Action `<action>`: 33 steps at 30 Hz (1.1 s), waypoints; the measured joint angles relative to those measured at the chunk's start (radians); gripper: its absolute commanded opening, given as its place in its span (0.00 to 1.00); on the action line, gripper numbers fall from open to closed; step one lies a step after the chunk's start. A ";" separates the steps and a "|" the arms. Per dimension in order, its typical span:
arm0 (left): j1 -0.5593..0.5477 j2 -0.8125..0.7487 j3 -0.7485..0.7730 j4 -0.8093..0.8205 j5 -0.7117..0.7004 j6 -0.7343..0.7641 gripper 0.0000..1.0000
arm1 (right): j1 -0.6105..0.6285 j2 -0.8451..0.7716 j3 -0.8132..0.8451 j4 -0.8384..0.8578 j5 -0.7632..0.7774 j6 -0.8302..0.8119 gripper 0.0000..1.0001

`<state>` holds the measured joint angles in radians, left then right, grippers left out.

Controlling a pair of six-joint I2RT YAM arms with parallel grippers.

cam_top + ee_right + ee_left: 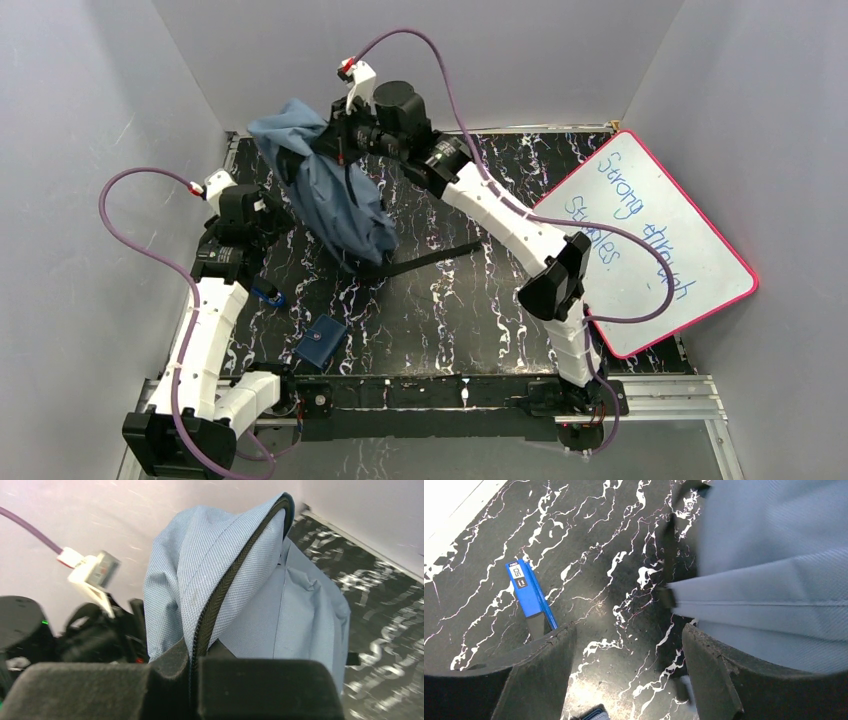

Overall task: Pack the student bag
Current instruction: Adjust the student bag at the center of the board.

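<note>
Opening step judged in hand: student bag [320, 190] is held up at the far side of the table [450, 320], right gripper [192, 665] clamped on its zipper edge [225, 590]. Next: 1 item to be fetched by left gripper [624, 650] (jaws apart, empty).

1. One student bag [330, 190], slate-blue, above the far-left part of the table [440, 310].
2. One whiteboard [650, 240] with a pink frame, at the table's right edge.
3. One small dark-blue pouch [320, 342], by the near edge, left of the middle.
4. One blue-and-black pack [528, 590], near the left edge.
5. Two robot arms at the near edge: left arm [205, 340] and right arm [500, 215].
6. Two purple cables, one per arm: left cable [130, 215] and right cable [440, 50].
</note>
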<state>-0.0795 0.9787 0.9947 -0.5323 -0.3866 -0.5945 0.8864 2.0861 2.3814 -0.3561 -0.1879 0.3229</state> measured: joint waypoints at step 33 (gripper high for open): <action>0.006 0.212 -0.023 0.116 0.280 0.016 0.74 | -0.382 -0.535 -1.157 0.206 0.498 -0.117 0.60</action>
<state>-0.0738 1.1904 0.9722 -0.4168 -0.1062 -0.5789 0.5041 1.5509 1.2247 -0.1497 0.3103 0.2062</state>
